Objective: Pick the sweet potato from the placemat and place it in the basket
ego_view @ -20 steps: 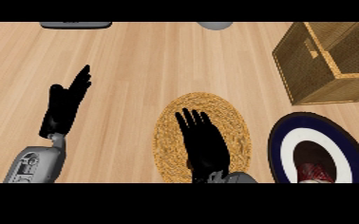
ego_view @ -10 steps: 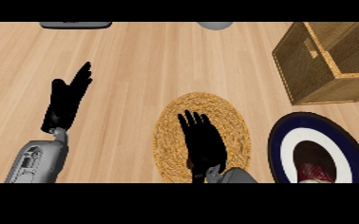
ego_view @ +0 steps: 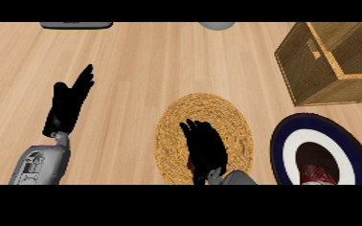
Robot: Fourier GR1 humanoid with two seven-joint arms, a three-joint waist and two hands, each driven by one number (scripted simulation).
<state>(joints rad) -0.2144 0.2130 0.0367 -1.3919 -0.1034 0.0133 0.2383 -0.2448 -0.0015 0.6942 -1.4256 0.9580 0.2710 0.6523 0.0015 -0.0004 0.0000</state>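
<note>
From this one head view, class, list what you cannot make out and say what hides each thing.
- Sweet potato: on the woven placemat, hidden by the right robot hand.
- Woven placemat: partly covered by the right robot hand.
- Basket: cut off by the right edge.
- Two grey things: cut off at the top edge.

No readable text or labels, seemingly.

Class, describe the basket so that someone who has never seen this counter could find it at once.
Start at the wooden counter and look to its far right corner. The basket stands there, beyond the dark blue and white plate. It is the only boxy, open-topped woven thing; the round woven placemat lies flat.
</note>
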